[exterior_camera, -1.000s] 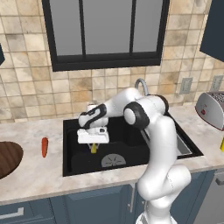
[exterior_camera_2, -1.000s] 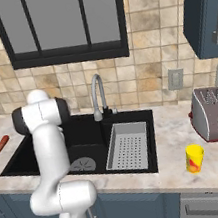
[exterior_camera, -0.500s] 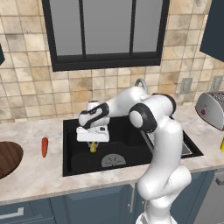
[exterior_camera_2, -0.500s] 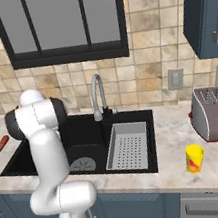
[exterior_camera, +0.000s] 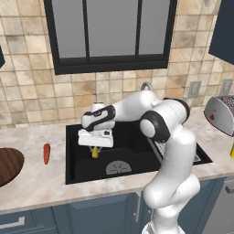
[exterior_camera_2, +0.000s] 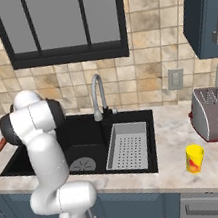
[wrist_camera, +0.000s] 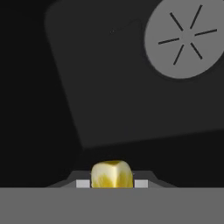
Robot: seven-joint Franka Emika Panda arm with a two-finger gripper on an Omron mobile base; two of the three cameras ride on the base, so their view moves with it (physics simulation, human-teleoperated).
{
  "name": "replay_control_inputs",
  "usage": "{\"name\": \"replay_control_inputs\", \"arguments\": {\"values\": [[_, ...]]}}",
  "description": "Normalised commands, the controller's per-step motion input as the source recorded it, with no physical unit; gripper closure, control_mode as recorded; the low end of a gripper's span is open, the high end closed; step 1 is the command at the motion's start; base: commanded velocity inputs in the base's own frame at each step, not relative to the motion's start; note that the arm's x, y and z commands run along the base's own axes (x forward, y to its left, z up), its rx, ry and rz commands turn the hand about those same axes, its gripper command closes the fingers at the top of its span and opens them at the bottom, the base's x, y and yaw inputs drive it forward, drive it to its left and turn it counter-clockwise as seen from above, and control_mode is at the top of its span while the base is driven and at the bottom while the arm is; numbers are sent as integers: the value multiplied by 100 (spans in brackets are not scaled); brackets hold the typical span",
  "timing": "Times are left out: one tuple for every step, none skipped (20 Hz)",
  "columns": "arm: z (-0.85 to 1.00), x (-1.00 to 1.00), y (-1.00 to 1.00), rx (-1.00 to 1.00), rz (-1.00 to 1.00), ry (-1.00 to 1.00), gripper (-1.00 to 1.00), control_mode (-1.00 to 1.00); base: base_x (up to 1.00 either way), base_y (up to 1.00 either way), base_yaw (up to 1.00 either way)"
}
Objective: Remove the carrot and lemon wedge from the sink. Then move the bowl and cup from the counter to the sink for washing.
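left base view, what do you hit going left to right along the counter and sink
bowl → carrot → lemon wedge held in the gripper → drain → toaster

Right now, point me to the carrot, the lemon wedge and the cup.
carrot (exterior_camera: 46, 153), left base view, middle of the stick, lying on the counter.
lemon wedge (wrist_camera: 112, 174), hand view, centre of its yellow face.
cup (exterior_camera_2: 195, 158), right base view, its side wall.

Yellow lemon wedge (wrist_camera: 112, 174) held above black sink (exterior_camera: 123, 161) floor; orange carrot (exterior_camera: 46, 153) on beige counter (exterior_camera: 41, 180)
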Motion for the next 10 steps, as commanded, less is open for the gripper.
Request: {"name": "replay_control_inputs", "arguments": {"values": [[18,-20,15,0,3,-4,100,-100,0,0,0],[18,-21,16,0,3,-5,100,-100,0,0,0],[17,-21,16,0,4,-6,100,-100,0,0,0],[17,-19,16,0,4,-5,100,-100,0,0,0],[17,-20,16,0,4,-6,100,-100,0,0,0],[18,-20,18,0,4,-7,100,-100,0,0,0],[16,-19,20,0,4,-7,100,-100,0,0,0],[16,-19,22,0,5,-9,100,-100,0,0,0],[16,-18,22,0,5,-9,100,-100,0,0,0],[16,-18,23,0,5,-9,100,-100,0,0,0]]}}
